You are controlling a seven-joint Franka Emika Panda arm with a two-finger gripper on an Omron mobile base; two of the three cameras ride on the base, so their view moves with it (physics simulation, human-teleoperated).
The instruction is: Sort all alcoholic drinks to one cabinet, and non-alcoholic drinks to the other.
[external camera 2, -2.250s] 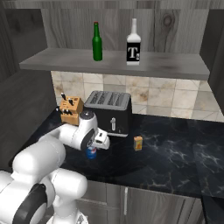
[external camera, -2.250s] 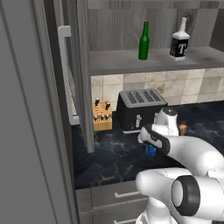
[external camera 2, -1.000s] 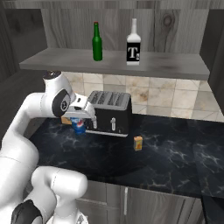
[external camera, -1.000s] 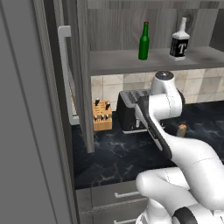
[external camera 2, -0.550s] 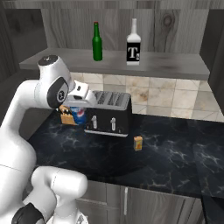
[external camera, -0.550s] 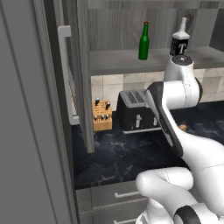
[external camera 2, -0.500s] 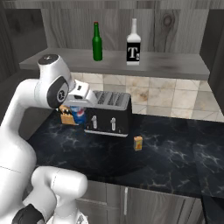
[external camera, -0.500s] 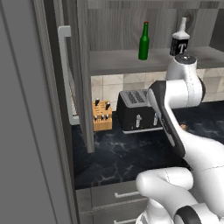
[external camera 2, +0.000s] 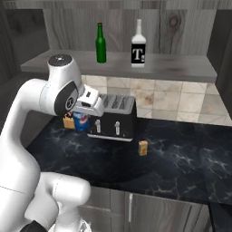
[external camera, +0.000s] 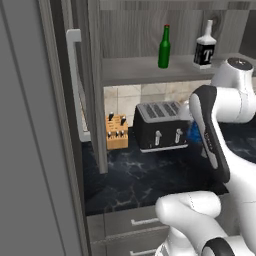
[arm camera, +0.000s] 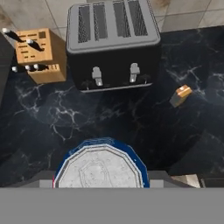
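Observation:
My gripper [external camera 2: 84, 116] is shut on the blue soda can [external camera 2: 81, 123], held above the counter in front of the toaster. From the hand view I look down on the can's silver top [arm camera: 100, 168]. In the left base view my forearm hides most of the can [external camera: 193, 133]. The green bottle [external camera 2: 101, 44] [external camera: 164, 47] and the pale bottle with the white "T" [external camera 2: 137, 44] [external camera: 205, 50] stand upright on the shelf of the open cabinet [external camera 2: 181, 68]. The small orange carton [external camera 2: 143, 147] [arm camera: 180, 95] stands on the counter right of the toaster.
A black toaster [external camera 2: 117, 118] [external camera: 160, 126] [arm camera: 113, 43] sits against the tiled wall, with a wooden knife block [external camera: 116, 131] [arm camera: 39, 54] to its left. The cabinet's open door with its pale bar handle [external camera: 74, 85] juts out on the left. Grey drawers [external camera: 130, 225] lie below the dark marble counter [external camera 2: 181, 154].
My arm has lifted the can off the counter in front of the toaster and swung its elbow up toward the shelf. In the last half second the can has moved back away from the toaster.

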